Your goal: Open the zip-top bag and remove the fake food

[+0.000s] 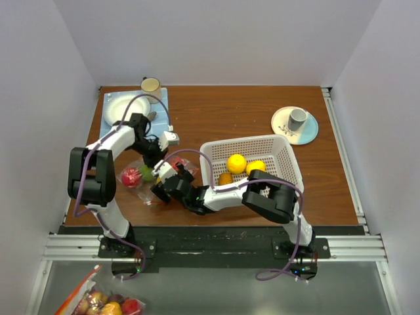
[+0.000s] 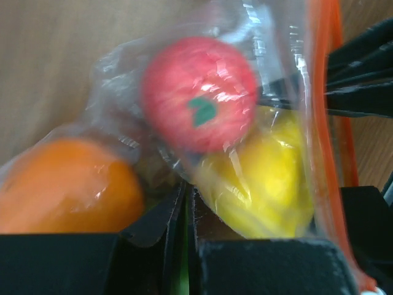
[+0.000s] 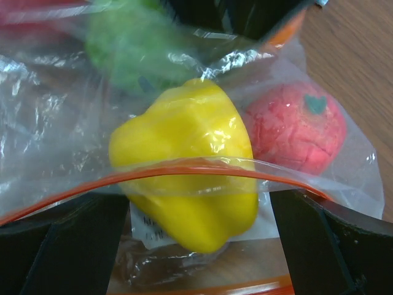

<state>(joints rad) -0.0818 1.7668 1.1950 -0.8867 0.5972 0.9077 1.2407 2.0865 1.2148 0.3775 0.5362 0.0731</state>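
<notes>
The zip-top bag (image 1: 139,177) lies on the desk (image 1: 230,111) just left of the white perforated basket (image 1: 282,154), and both arms meet at it. The left end effector (image 2: 186,206) has its fingers pressed almost together on the bag's clear film, pinching it just below a red fruit (image 2: 199,92). An orange fruit (image 2: 64,184) sits to one side and a yellow pepper (image 2: 258,184) to the other, all inside the plastic. The orange-red zip strip (image 2: 324,123) runs down the right of that view.

The right end effector (image 3: 196,212) is spread wide at the bag's mouth, its black fingers (image 3: 61,246) flanking the yellow pepper. One side of the zip strip arcs across the pepper from finger to finger and the other side shows lower down, so the mouth is parted. Whether the fingers touch the pepper I cannot tell. A green piece (image 3: 132,46) lies deeper in the bag.

Three pieces already rest in the basket: a yellow fruit (image 1: 236,163), a second yellow one (image 1: 256,166) and an orange one (image 1: 225,178). At the far corners stand a white plate on a blue mat (image 1: 121,107) and a grey cup on a saucer (image 1: 297,119).
</notes>
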